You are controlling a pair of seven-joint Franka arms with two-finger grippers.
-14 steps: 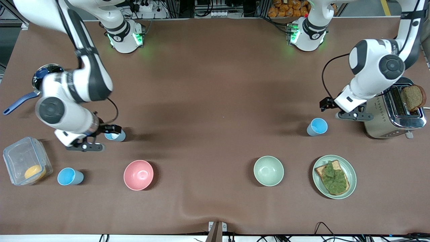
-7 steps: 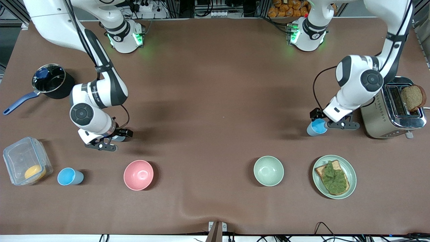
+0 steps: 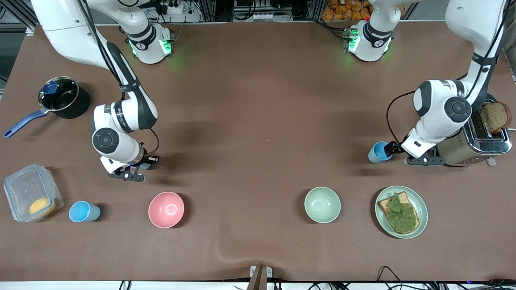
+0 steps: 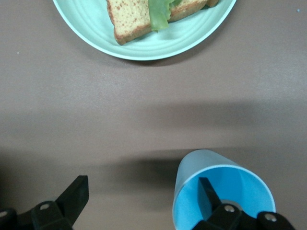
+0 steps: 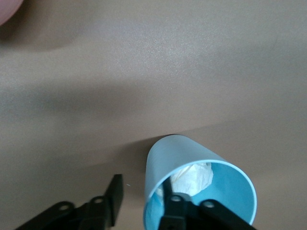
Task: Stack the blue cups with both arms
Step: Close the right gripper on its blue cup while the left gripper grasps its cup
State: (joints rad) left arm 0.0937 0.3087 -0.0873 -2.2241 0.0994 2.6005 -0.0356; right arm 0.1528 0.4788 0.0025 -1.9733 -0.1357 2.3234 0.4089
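Straddling the rim of one blue cup (image 5: pixel 175 153), the right gripper (image 5: pixel 141 191) has one finger down inside it and the other outside, with a sliver of table showing between that outer finger and the wall, so it is spread and not pinching yet. That cup stands toward the right arm's end of the table, farther from the front camera than the pink bowl (image 3: pixel 166 209). It is thin, smooth plastic, tapered, with something white and crumpled at the bottom.

The left gripper (image 4: pixel 141 184) is spread wide across the second blue cup (image 4: pixel 204 160) the same way, near the toaster (image 3: pixel 473 145) and farther back than the green plate (image 4: pixel 96 26) of bread and lettuce.

The step in hand looks like the grasp. Next each claw would need to close gently on a slippery wall and lift straight, then carry one cup over another. A third blue cup (image 3: pixel 82 212) waits untouched beside the clear tub (image 3: pixel 24 187)
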